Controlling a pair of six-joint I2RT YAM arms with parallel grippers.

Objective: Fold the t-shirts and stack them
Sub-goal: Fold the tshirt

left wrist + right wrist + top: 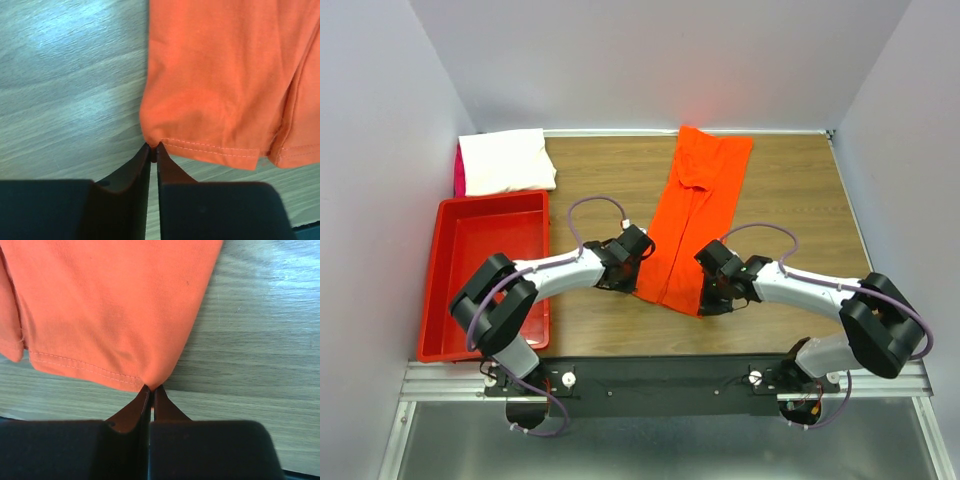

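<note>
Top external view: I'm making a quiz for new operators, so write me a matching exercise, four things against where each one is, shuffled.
1 orange t-shirt
2 white t-shirt
3 red bin
4 left gripper

a folded, far-left corner of the table
b shut at the orange hem's left corner
c middle of the table, stretched out long
d left edge, near half

Pairs: 1-c, 2-a, 3-d, 4-b
</note>
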